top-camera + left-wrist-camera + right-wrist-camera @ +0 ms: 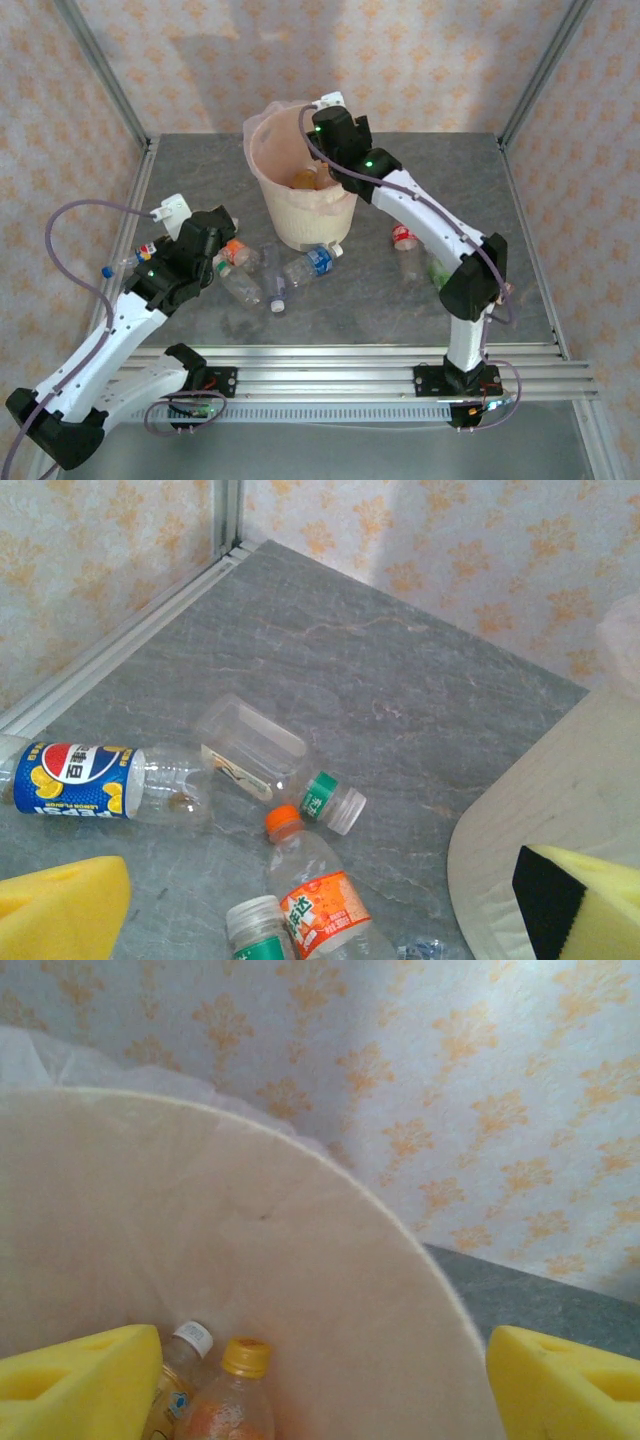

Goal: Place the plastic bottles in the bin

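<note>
Right gripper (320,1385) hangs over the bin (300,215), yellow pads wide apart, nothing between them. Below it, inside the bin, lie an orange-capped bottle (240,1400) and a white-capped bottle (186,1352). Left gripper (320,920) hovers well above the table at the bin's near-left side, jaws fully apart, empty. Most of the loose plastic bottles (240,285) lie flat on the table (380,300) in a cluster at that same near-left foot of the bin. A red-label bottle (403,238) sits off the bin's right side. Key relation: the orange-label bottle (318,895) lies on the table, well below the left gripper's pads, cap pointing away from the hand, long axis crossing the closing line, so I judge a straight pinch works. Green-label bottle (265,760) is just beside its cap, and the blue-label bottle (75,780) lies farther from the bin. Left arm is nearer, so I'd use it.
</note>
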Controlling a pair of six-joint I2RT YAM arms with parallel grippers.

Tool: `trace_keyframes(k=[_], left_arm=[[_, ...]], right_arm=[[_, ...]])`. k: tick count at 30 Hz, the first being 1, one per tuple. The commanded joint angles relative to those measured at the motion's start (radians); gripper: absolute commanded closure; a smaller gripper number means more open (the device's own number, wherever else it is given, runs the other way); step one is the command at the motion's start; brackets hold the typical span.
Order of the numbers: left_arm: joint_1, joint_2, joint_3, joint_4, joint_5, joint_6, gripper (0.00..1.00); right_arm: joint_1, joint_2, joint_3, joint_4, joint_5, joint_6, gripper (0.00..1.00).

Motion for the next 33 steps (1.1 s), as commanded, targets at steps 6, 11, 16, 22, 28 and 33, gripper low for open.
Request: trace_keyframes(k=[6, 11, 16, 22, 28, 33], left_arm=[[0.069, 0.03, -0.021, -0.059, 0.107, 0.007, 0.0], [0.151, 0.057, -0.026, -0.088, 0.161, -0.022, 0.0], [0.254, 0.083, -0.043, -0.078, 0.19, -0.139, 0.0], [0.425, 0.119, -0.068, -0.023, 0.234, -0.258, 0.0], [0.602, 0.158, -0.127, 0.057, 0.314, -0.394, 0.0], [0.72, 0.214, -0.147, 0.114, 0.385, -0.479, 0.0]], right_arm=[[-0.004, -0.154, 0.062, -0.147, -0.012, 0.085, 0.03], [-0.004, -0.242, 0.025, -0.22, -0.007, 0.16, 0.01], [-0.004, -0.34, -0.038, -0.299, -0.013, 0.236, 0.01], [-0.004, -0.424, -0.098, -0.45, 0.058, 0.375, 0.01], [-0.004, -0.543, -0.253, -0.47, 0.045, 0.461, 0.01], [-0.004, -0.6, -0.322, -0.488, 0.046, 0.501, 0.01]])
